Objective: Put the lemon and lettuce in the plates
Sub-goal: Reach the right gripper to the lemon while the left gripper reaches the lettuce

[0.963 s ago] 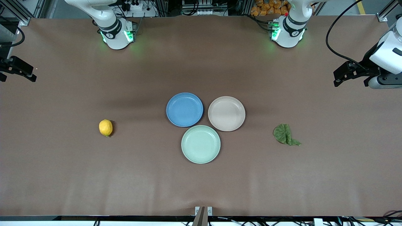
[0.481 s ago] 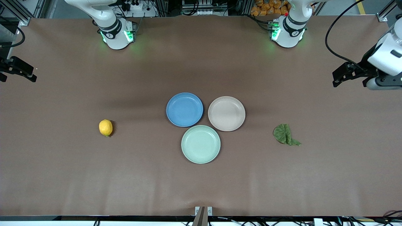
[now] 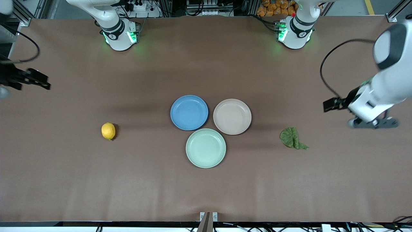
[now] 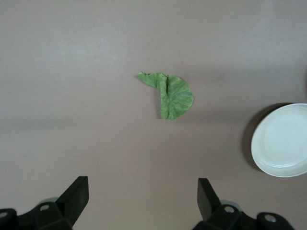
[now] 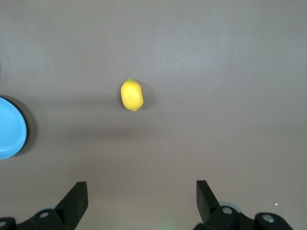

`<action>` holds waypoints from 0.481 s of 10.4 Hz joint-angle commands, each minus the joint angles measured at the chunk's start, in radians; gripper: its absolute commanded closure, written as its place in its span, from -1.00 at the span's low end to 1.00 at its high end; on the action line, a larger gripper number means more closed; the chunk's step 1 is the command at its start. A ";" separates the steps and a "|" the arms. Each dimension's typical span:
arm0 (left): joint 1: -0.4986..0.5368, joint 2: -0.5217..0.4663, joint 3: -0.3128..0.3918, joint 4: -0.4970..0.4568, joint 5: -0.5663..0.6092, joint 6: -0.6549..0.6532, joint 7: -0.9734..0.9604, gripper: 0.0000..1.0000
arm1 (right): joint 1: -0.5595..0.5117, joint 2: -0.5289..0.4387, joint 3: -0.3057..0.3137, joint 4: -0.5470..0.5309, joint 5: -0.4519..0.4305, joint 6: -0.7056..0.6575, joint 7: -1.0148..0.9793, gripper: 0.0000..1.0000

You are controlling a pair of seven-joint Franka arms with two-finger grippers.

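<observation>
The yellow lemon (image 3: 108,130) lies on the table toward the right arm's end; it also shows in the right wrist view (image 5: 131,95). The green lettuce (image 3: 292,138) lies toward the left arm's end and shows in the left wrist view (image 4: 170,93). The blue plate (image 3: 189,112) and the beige-pink plate (image 3: 232,116) sit side by side mid-table, both empty. My left gripper (image 3: 329,105) hangs open above the table near the lettuce, apart from it (image 4: 143,184). My right gripper (image 3: 43,84) hangs open above the table's end, well away from the lemon (image 5: 142,187).
A pale mint-green plate (image 3: 205,148), empty, sits nearer the front camera, touching the other two plates. The brown table cover (image 3: 206,193) is bare around them. The beige-pink plate's rim (image 4: 283,141) and the blue plate's rim (image 5: 9,127) show in the wrist views.
The left gripper has swung down and inward toward the lettuce. The right gripper has shifted slightly inward over the table's end. Lemon, lettuce and plates have not moved.
</observation>
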 commanded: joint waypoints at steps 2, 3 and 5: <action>0.001 0.086 0.005 -0.139 -0.010 0.240 0.007 -1.00 | 0.015 0.063 0.000 -0.164 0.054 0.211 -0.004 -1.00; -0.004 0.141 0.005 -0.137 0.026 0.272 0.005 -1.00 | 0.015 0.072 0.000 -0.211 0.070 0.286 -0.005 -1.00; -0.002 0.251 0.002 -0.134 0.063 0.357 -0.042 -1.00 | 0.024 0.120 0.002 -0.287 0.070 0.426 -0.008 -1.00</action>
